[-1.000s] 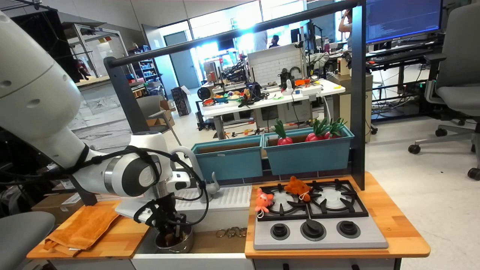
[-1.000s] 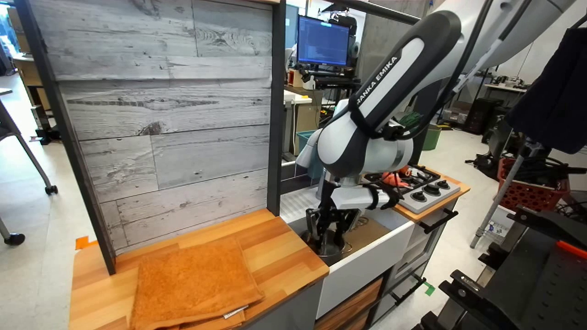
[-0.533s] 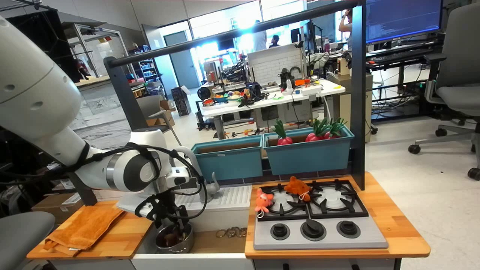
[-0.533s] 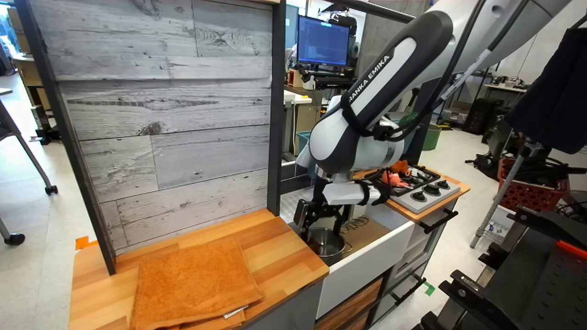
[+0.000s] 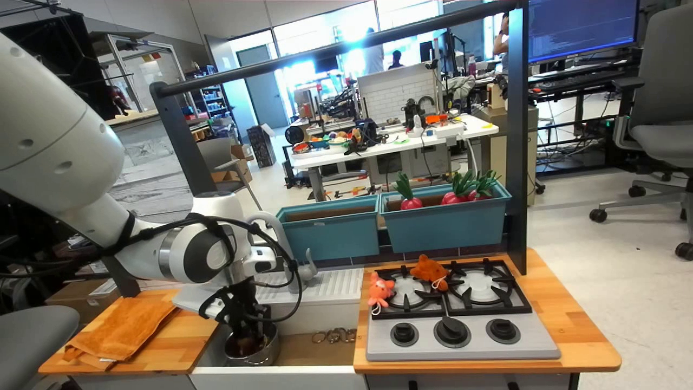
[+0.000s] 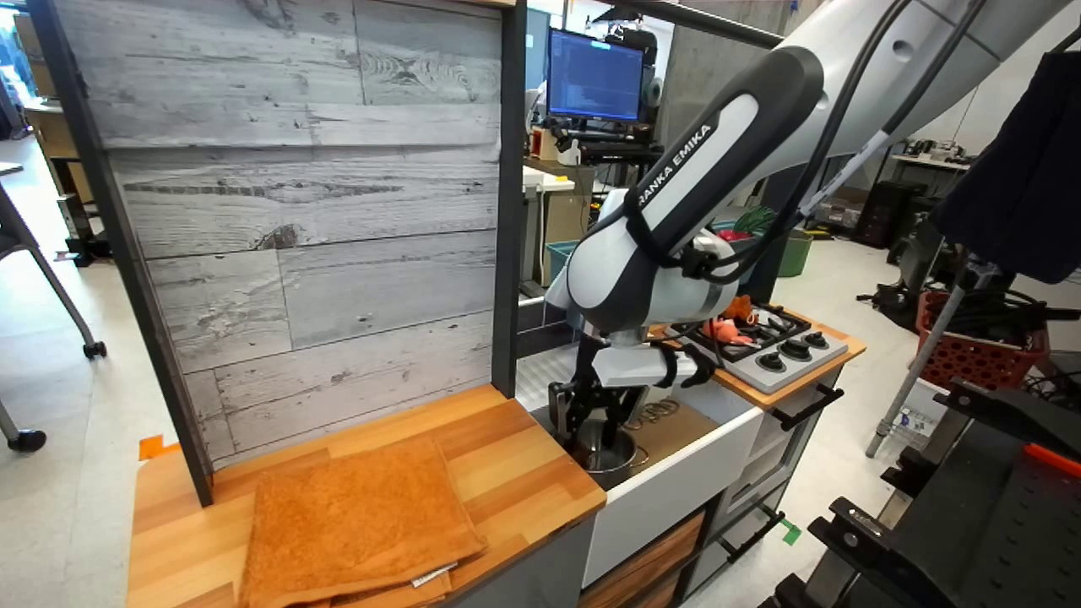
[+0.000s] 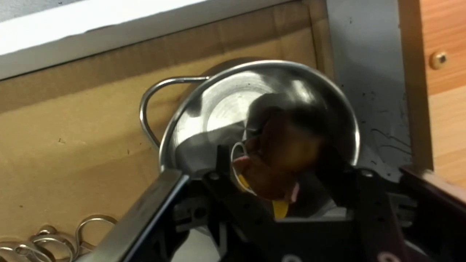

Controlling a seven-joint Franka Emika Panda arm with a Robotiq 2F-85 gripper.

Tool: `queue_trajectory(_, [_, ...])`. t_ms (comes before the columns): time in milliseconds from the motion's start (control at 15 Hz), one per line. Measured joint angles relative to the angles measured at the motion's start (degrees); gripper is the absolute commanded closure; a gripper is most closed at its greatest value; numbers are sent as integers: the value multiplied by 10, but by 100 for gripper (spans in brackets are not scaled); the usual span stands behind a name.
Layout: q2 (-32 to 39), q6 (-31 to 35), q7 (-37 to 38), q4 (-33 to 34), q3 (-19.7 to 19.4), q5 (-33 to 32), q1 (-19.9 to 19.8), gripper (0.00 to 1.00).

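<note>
the toy (image 7: 269, 178) is down in the pot (image 7: 222, 116), off to one side, so part of the bare steel bottom shows; it comes through dim and blurred to me. my gripper (image 7: 275, 156) points down into the pot with its fingers spread, one on either side of the toy. i see no pinch, though on the darker side i can't tell whether a finger brushes it. reaching in from above makes sense, i think, since the pot's wall would block me sideways.

the pot stands upright in the sink (image 6: 676, 481), in the corner where the front edge meets the counter (image 6: 524, 473). its handle (image 7: 142, 111) points toward the stove end, which probably keeps the rim free for my fingers. cardboard (image 7: 72, 138) lines the sink's floor, perhaps so steel won't skid, and some metal rings (image 5: 337, 336) lie on it by the edge below the stove (image 5: 422, 346), well apart from the pot.

on the counter the towel (image 6: 363, 523) lies folded flat near the front edge, likely just parked. a pink plush (image 5: 381, 290) rests at the stove's sink-side edge, an orange plush (image 5: 429, 271) mid-way along its back edge. planters (image 5: 444, 230) sit behind.
</note>
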Motion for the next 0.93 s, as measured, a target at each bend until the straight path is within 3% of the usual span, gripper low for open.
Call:
queue_trajectory(133, [6,0,0,6,0,0,0,0])
queue_trajectory(267, [11,0,0,12,-1,0,1,3])
queue_trajectory(333, [14,0,1,15,-2,0,1,25])
queue_trajectory(400, [17,0,2,19,-4,0,2,26])
queue_trajectory(933, [42,-1,12,51,-11,0,5,88])
